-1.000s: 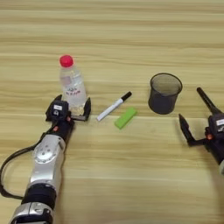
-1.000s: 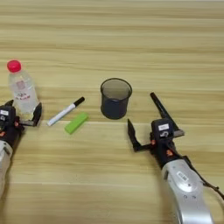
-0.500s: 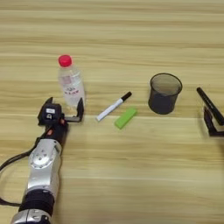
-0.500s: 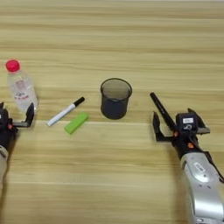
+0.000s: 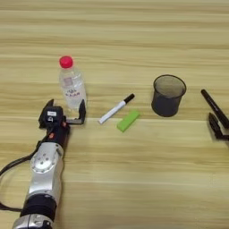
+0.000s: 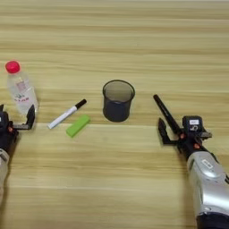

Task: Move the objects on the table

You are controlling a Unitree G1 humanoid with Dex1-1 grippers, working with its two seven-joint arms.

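A clear bottle [image 5: 71, 87] with a red cap stands at the left of the table [image 5: 116, 40]. My left gripper [image 5: 67, 107] is open at its base, one finger on each side, not squeezing it. To the right lie a white pen with a black cap [image 5: 115, 109] and a green block [image 5: 128, 120]. A dark grey mesh cup [image 6: 118, 100] stands upright right of them. My right gripper [image 6: 158, 111] is closing on a black pen, a short way right of the cup.
A black cable [image 5: 13, 167] loops beside my left forearm. Bare wood stretches across the far half of the table and along the near edge between my two arms.
My right gripper has swung to the right, away from the cup. The left gripper has shifted slightly left at the bottle's base. The bottle has shifted slightly left; the other objects stay where they were.
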